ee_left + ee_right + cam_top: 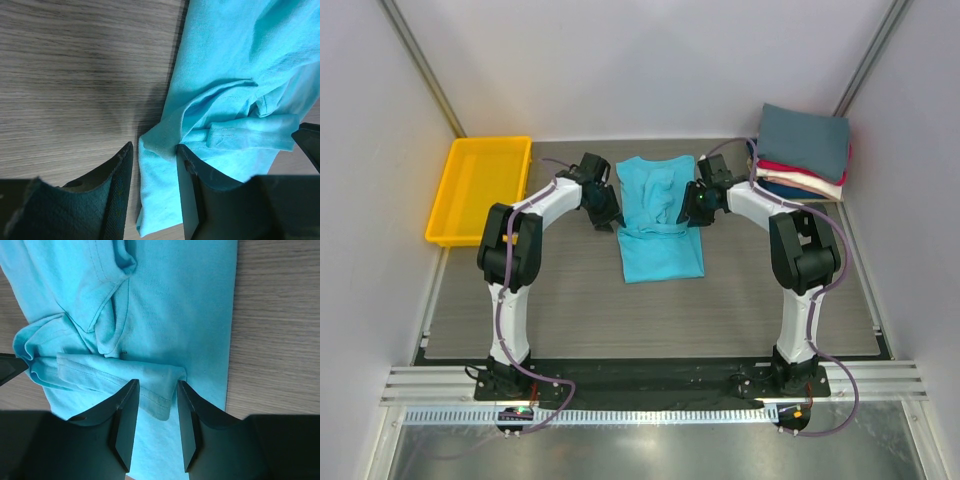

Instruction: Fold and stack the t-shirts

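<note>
Top external: left gripper (610, 220) and right gripper (688, 212) narrowly straddle turquoise t-shirt's (660, 255) 9 and 3 o'clock edges, grip unclear; shallow bites may slip.

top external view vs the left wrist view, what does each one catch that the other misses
Only top external: the yellow tray, the stack of folded t-shirts at the far right, and both whole arms. Only left wrist: close up, the left gripper, jaws open astride the cloth's folded side edge, and a stitched sleeve hem. Both: the turquoise t-shirt on the wood-grain table, with that gripper at its edge.
</note>
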